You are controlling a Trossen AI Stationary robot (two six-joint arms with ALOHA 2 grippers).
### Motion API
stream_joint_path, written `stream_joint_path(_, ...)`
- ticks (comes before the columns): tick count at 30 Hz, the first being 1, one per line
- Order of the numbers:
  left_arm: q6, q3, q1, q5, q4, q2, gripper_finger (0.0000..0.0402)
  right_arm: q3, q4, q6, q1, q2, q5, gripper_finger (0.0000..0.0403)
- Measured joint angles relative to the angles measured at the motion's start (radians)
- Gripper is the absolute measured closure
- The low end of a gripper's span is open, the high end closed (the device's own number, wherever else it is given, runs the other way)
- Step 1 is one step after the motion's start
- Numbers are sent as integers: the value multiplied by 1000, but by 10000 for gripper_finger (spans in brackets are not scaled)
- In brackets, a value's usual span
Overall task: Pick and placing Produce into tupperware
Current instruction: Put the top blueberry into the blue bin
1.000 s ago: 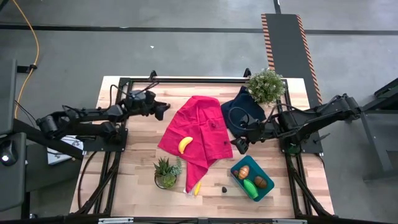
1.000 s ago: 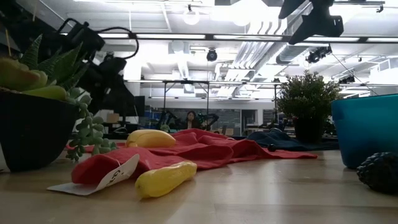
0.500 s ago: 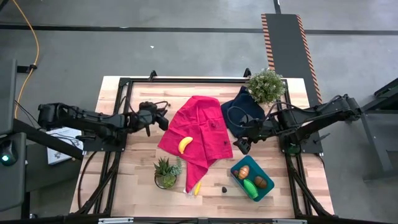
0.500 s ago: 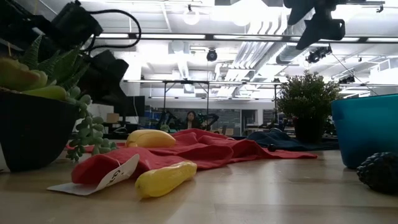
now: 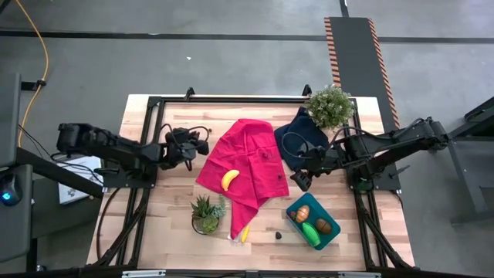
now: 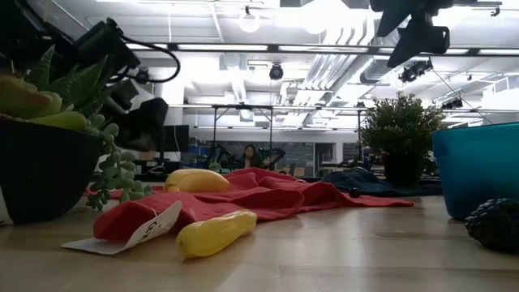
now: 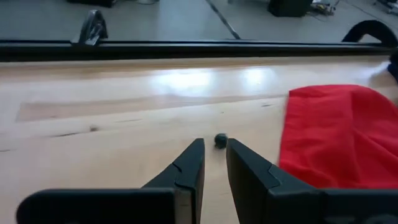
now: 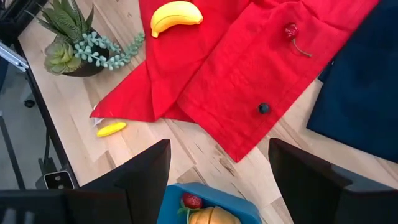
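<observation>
My left gripper [image 5: 204, 147] hangs low over bare wood by the red cloth's left edge, fingers narrowly open [image 7: 214, 155], with a tiny dark ball [image 7: 220, 140] on the wood just ahead of the tips. My right gripper [image 5: 301, 180] hovers wide open [image 8: 219, 149] between the navy cloth and the teal tub [image 5: 296, 207]. In the tub lie an orange piece [image 5: 302, 214], a green piece [image 5: 310, 233] and a brown piece [image 5: 323, 225]. One banana [image 5: 229, 179] lies on the red cloth [image 5: 255, 154]. A second yellow piece [image 5: 245, 233] lies on the wood at the cloth's near tip.
A succulent pot [image 5: 206, 215] stands near the front edge, a leafy plant [image 5: 329, 106] at the far right, and the navy cloth [image 5: 302, 137] lies beside it. A cherry [image 8: 292, 31] and a small blue ball [image 8: 264, 108] rest on the red cloth. A dark knobbly piece [image 5: 279, 234] sits left of the tub.
My left gripper has moved a little toward the table's near edge and come down toward the wood beside the red cloth, while its arm has folded back. Nothing on the table has shifted.
</observation>
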State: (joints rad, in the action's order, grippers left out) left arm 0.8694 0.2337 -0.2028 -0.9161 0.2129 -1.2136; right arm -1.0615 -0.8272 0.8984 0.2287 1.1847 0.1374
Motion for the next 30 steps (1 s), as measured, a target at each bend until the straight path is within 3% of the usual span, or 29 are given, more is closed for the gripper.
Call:
stream_joint_path(11,108,0,4,22,145,-155,346,0,-1,13,0,0,12,142)
stream_joint_path(16,189,-17,52,-82,162,-176,346,0,-7,13,0,0,14,142)
stream_joint_path(21,330,-114,100,-109,192,-183,346,0,-8,13,0,0,15,142)
stream_joint_path(23,318,-136,127,-120,251,-183,346,0,-9,13,0,0,15,142)
stream_joint_path(30,51,-126,157,-136,296,-189,346,0,-11,13,0,0,42,142)
